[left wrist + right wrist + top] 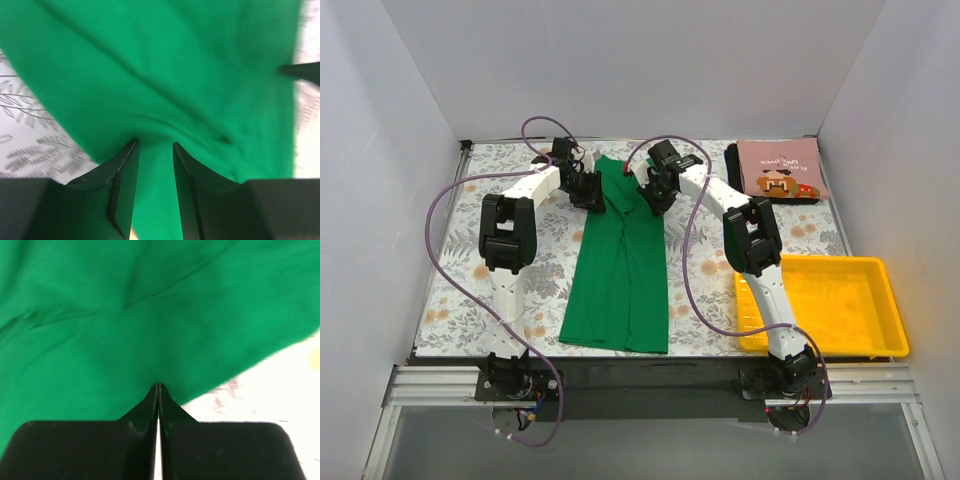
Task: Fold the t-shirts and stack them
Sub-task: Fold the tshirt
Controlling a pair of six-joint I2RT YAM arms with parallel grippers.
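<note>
Left gripper (154,146) is part open over, and right gripper (158,386) is shut at, the bright green cloth t-shirt (620,270), already narrowed lengthwise. Crosswise fold and stacking beside the folded dusty pink printed t-shirt (778,168) look undone.

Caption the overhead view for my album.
Left gripper, part open, and right gripper, shut, at the green t-shirt's far end on the floral table.

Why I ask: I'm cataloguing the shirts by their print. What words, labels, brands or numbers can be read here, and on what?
Pink t-shirt: a short line of dark lettering above the brown pixel print, too small to read.
Green t-shirt: small red tag at the collar, too small to read.
Yellow tray: none visible.
Both wrist views: plain green cloth, none.
</note>
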